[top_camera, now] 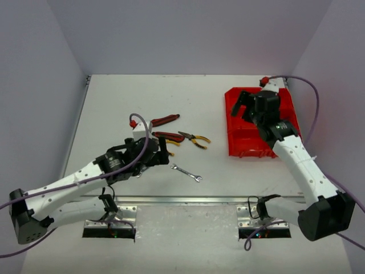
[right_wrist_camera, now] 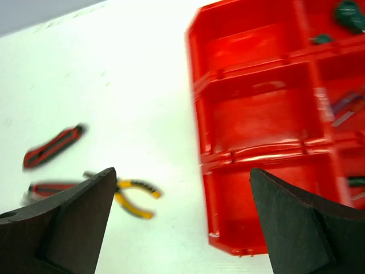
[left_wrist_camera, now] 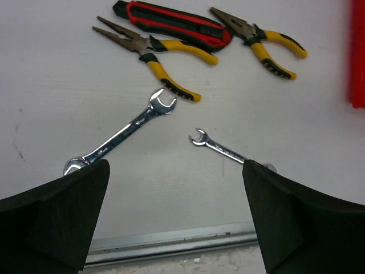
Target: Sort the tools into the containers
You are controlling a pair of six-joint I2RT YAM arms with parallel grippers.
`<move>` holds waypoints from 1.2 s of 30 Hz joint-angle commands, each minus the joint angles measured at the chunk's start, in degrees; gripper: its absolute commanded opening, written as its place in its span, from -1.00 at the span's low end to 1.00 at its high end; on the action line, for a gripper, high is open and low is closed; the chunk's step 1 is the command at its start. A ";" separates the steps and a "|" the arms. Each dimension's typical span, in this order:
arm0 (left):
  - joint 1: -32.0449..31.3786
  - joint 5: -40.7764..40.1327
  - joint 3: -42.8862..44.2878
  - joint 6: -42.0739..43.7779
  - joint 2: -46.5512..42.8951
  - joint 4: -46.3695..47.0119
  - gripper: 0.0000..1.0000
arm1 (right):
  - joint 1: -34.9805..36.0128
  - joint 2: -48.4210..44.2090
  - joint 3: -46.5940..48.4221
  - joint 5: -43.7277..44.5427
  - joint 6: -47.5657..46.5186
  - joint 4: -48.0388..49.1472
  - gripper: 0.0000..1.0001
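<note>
Steel, flat on the table (left_wrist_camera: 57, 85): two wrenches lay just ahead of the left gripper (left_wrist_camera: 175, 171), whose jaws stood wide apart with nothing between them. The long wrench (left_wrist_camera: 122, 134) ran from beside its left finger up and away. The short wrench (left_wrist_camera: 219, 149) angled in toward its right finger. Both looked stiff, light and slick, and sat so low that the fingertips would likely brush the table. They would be best pinched across the middle of the shank, I'd say, not at the flared heads.

Further ahead of that gripper lay two yellow-handled pliers, the left pliers (left_wrist_camera: 154, 54), jaws slightly open, and the right pliers (left_wrist_camera: 259, 37), jaws shut. Their rubbery grips were the kinder place to hold. Beyond them lay a red-black tool (left_wrist_camera: 171, 20), and further off a second red-black tool (top_camera: 165, 120). That made two of each kind out on the table.

Over to the right gripper (right_wrist_camera: 182, 171): it also gaped open, carrying nothing. One red tray (right_wrist_camera: 197, 114) lay ahead of it, toward its right finger. The three nearer compartments looked bare, and a green item (right_wrist_camera: 349, 14) showed in a far one. The rest was too blurred to count.
</note>
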 commanded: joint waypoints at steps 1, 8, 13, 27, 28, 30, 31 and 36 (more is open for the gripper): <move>7.79 0.54 2.45 -7.68 8.24 4.72 1.00 | 7.28 -1.77 -5.72 -0.33 -4.39 -4.37 0.98; 18.32 4.47 23.07 11.93 31.72 3.34 1.00 | 14.72 -12.59 -16.37 -20.03 -7.85 -8.07 0.98; 18.82 1.06 33.69 32.07 47.04 1.90 1.00 | 14.86 -24.68 -21.73 -25.25 -6.83 -7.52 0.98; 29.87 25.16 43.06 55.43 61.61 6.26 1.00 | 14.86 -41.11 -25.87 -33.48 -5.48 -12.90 0.98; 30.18 26.66 43.56 55.53 62.50 5.99 1.00 | 14.86 -42.00 -26.22 -33.53 -5.54 -12.98 0.98; 31.98 28.50 44.06 55.79 64.42 5.95 1.00 | 14.93 -42.55 -26.37 -33.64 -6.19 -14.12 0.98; 33.32 30.54 44.61 55.20 65.20 5.84 1.00 | 14.90 -42.62 -26.26 -33.71 -6.42 -14.90 0.98; 37.52 38.57 47.75 53.51 68.30 4.60 0.98 | 14.91 -43.88 -26.26 -34.58 -6.54 -16.80 0.98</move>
